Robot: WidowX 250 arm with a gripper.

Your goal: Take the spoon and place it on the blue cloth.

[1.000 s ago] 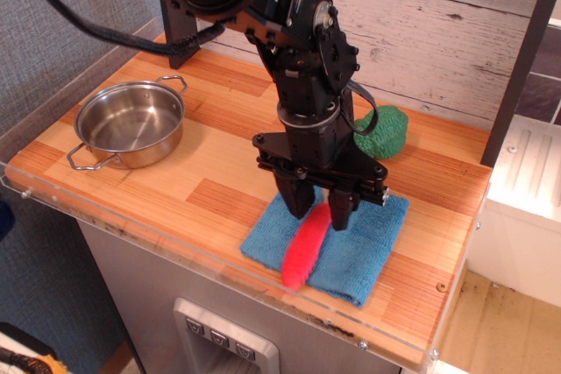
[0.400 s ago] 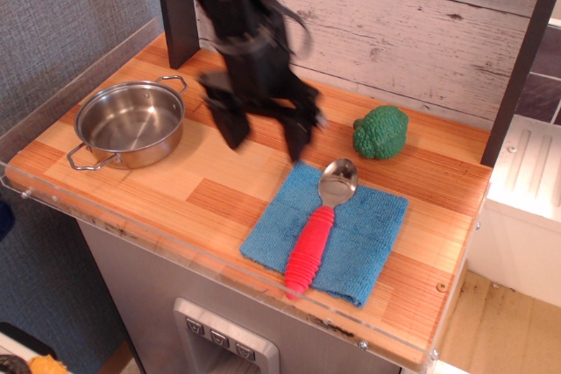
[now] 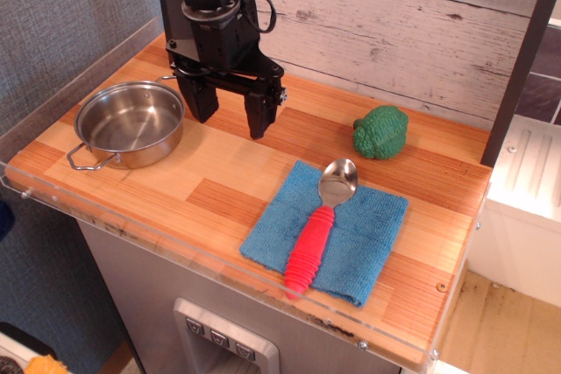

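Observation:
The spoon (image 3: 319, 225) lies on the blue cloth (image 3: 368, 243) near the table's front edge, its silver bowl toward the back and its red ribbed handle reaching past the cloth's front edge. My gripper (image 3: 230, 116) is open and empty. It hangs above the table to the back left of the cloth, between the pot and the cloth, well apart from the spoon.
A steel pot (image 3: 130, 123) stands at the left. A green bumpy vegetable toy (image 3: 380, 131) sits behind the cloth at the back right. A wooden plank wall backs the table. The table's front edge has a clear plastic lip (image 3: 219, 273).
My gripper let go of the spoon on the cloth, rose, and moved back and left toward the pot. The spoon now lies free on the cloth.

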